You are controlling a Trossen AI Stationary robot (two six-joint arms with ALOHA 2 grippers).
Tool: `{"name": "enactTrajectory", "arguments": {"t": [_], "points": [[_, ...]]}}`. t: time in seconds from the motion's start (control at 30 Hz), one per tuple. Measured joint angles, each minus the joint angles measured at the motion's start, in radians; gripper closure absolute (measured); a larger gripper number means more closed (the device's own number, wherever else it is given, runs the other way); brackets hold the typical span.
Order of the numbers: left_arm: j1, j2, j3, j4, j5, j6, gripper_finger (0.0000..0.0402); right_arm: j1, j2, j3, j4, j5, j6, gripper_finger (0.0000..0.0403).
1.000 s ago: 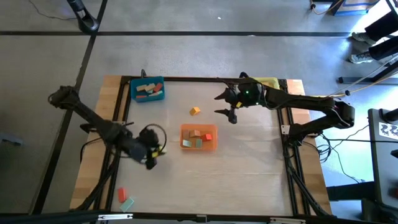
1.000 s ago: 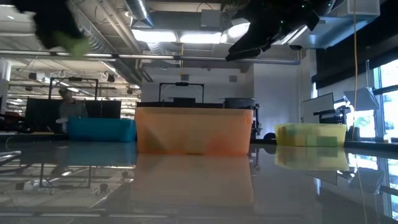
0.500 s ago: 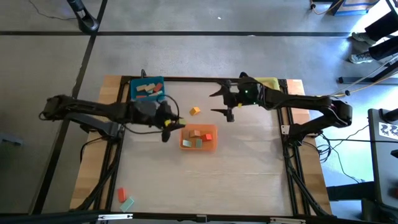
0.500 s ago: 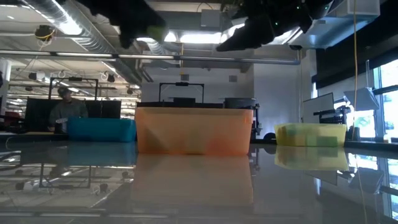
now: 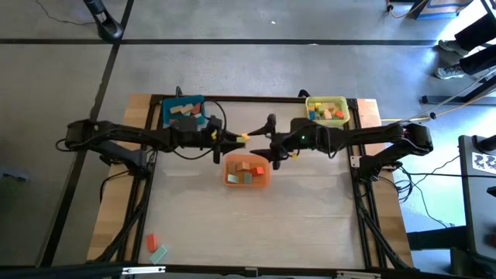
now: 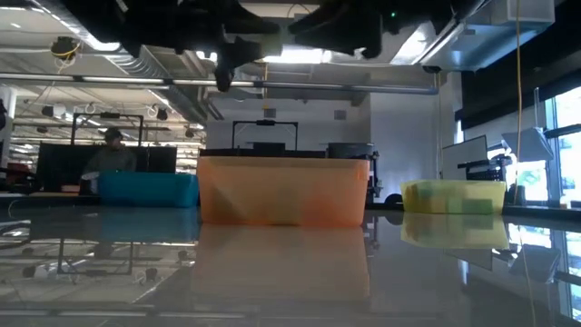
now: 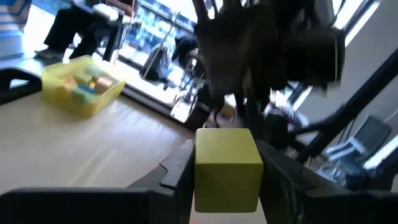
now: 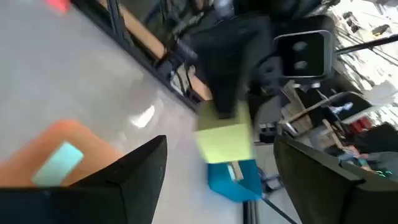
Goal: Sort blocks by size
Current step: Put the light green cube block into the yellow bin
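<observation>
My left hand (image 7: 227, 186) is clamped on a yellow-green block (image 7: 226, 167), held in the air just past the far rim of the orange tray (image 5: 248, 171). My right hand (image 8: 217, 180), fingers spread and empty, faces it almost nose to nose. The likeliest trouble is a collision: both hands crowd the same spot, and a knock could jar the block loose onto the desk (image 5: 310, 209) or into the wrong tray. The block looks nearly cubic, so I can't tell a long axis; one flat face points toward my right hand.
</observation>
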State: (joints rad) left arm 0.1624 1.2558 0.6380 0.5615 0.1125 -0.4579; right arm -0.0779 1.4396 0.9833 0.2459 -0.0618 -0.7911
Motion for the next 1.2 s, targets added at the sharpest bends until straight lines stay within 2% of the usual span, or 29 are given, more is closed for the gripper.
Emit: {"name": "enactTrajectory", "arguments": {"t": [0.17,0.47,0.6,0.93,1.07,1.2], "points": [[0.003,0.052,0.0,0.113,0.011,-0.033,0.0276,0.008,0.044,-0.001,0.086,0.05,-0.044,0.011],[0.004,0.053,0.0,0.141,0.0,-0.026,0.0276,0.006,0.126,-0.001,0.233,-0.009,-0.03,0.0113],[0.004,0.053,0.0,0.134,0.0,-0.014,0.0276,0.006,0.136,-0.001,0.276,-0.012,-0.037,0.0144],[0.004,0.053,0.0,0.128,0.0,-0.035,0.0276,0.006,0.135,-0.001,0.279,-0.016,-0.066,0.0261],[0.015,0.053,0.0,0.129,-0.001,-0.05,0.0271,0.006,0.135,-0.001,0.278,0.027,-0.063,0.0265],[0.05,0.052,0.001,0.135,-0.003,-0.041,0.0235,0.006,0.13,-0.001,0.267,0.082,-0.04,0.026]]}}
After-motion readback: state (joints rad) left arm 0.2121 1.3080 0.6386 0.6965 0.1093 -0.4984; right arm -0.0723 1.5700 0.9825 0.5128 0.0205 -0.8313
